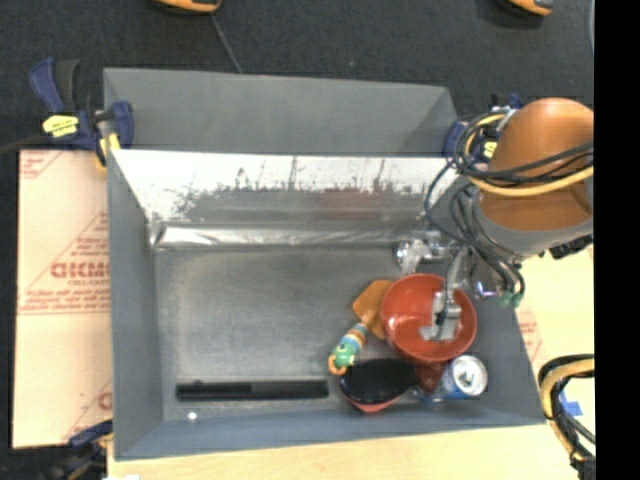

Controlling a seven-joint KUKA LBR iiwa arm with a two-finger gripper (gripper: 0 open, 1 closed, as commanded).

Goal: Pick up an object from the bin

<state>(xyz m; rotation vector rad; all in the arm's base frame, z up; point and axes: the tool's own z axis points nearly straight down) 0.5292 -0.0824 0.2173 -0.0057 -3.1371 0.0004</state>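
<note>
so the gripper (446, 320) is down in the red bowl (405, 320), which sits at the right end of the bin (250, 288), crowded by an orange lump (372, 296), a black thing with a red edge (378, 383) and a can (466, 376). can't tell if it's clenched or released. i'd pinch the bowl's rim and lift straight up so the neighbours don't get dragged.

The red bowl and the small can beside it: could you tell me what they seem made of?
Red bowl: probably plastic, smooth, evenly coloured, with a soft sheen. Can: likely metal, its top silvery and bright above a blue side, though I can't be sure.
</note>
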